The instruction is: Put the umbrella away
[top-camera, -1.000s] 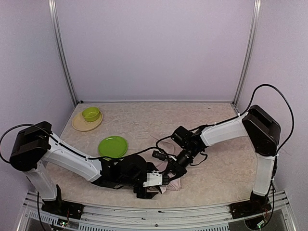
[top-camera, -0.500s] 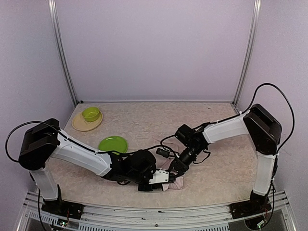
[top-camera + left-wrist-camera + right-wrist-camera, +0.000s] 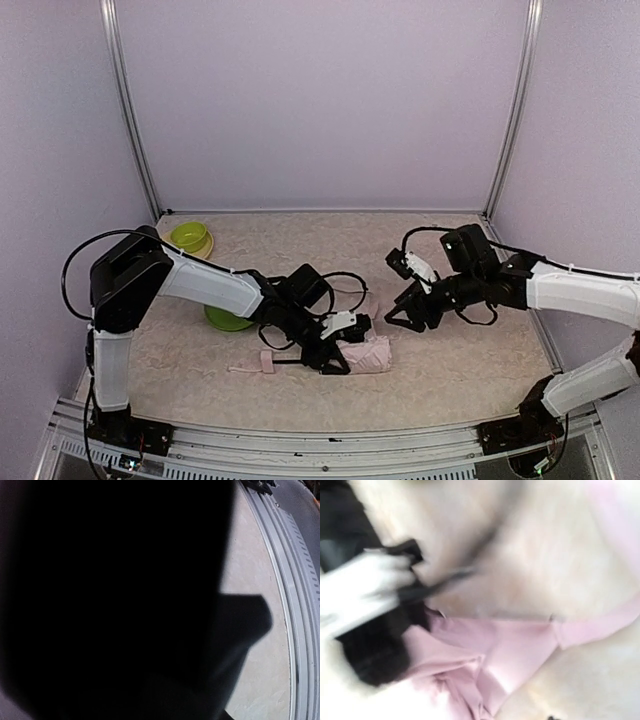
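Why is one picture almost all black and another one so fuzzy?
Left wrist view: something dark covers most of the frame, leaving only a strip of table lit. Right wrist view: smeared and blurry, the pink umbrella soft. Top view: sharp, evenly lit.

We see a compact folding umbrella lying flat on the table, near its front edge and roughly midway across. Its pale pink fabric is collapsed into a loose, crumpled bundle at the right end. A thin black shaft runs leftward to a small pale pink handle, whose strap trails further left. Close up, though blurred, we make out soft folds in the fabric.
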Controlling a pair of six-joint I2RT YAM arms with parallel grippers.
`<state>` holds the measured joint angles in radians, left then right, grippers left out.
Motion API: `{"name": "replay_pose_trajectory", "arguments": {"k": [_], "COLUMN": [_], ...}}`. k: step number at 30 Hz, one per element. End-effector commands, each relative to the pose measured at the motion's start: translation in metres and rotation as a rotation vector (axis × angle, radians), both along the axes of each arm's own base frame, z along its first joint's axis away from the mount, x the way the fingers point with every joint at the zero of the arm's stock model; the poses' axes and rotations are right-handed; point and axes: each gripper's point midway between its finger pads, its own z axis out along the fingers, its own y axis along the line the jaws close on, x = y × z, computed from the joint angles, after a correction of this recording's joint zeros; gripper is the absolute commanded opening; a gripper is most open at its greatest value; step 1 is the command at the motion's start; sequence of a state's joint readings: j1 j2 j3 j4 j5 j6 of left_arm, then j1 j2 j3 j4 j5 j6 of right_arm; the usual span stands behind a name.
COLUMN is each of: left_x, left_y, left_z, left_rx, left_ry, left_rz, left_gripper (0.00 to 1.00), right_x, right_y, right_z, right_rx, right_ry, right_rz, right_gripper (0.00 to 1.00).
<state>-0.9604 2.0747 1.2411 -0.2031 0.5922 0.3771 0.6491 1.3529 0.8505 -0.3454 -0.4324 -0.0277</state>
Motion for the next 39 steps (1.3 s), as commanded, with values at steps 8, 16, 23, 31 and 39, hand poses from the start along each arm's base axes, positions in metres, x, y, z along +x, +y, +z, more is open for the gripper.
{"name": "replay_pose_trajectory", "arguments": {"k": [8,16,23,31,39], "left_x": [-0.027,-0.033,-0.039,-0.046,-0.039], "left_y": [0.079,0.08,0.079,0.074,0.068], "left_z": [-0.08,-0.085,-0.084,-0.071,-0.054], "left_rx": [0.369,0.4,0.407,0.342,0.292], "left_ry": [0.325,0.315,0.316,0.326,0.308], "left_rz": [0.111,0.093,0.069,0.026,0.034], "left_gripper": [0.23,0.24,0.26,0.29,0.58], "right_x": [-0.078,-0.058,-0.051,-0.062,-0.081], "right_y": [0.022,0.047,0.061,0.056,0.051], "right_z": [0.004,-0.035,-0.068,-0.114,-0.138], "right_rx": [-0.158,-0.427,-0.521,-0.58,-0.577], "right_ry": [-0.825,-0.952,-0.91,-0.708,-0.483], "right_rz": [0.368,0.455,0.527,0.577,0.621], "right_gripper": [0.69,0.89,0.87,0.43,0.12]}}
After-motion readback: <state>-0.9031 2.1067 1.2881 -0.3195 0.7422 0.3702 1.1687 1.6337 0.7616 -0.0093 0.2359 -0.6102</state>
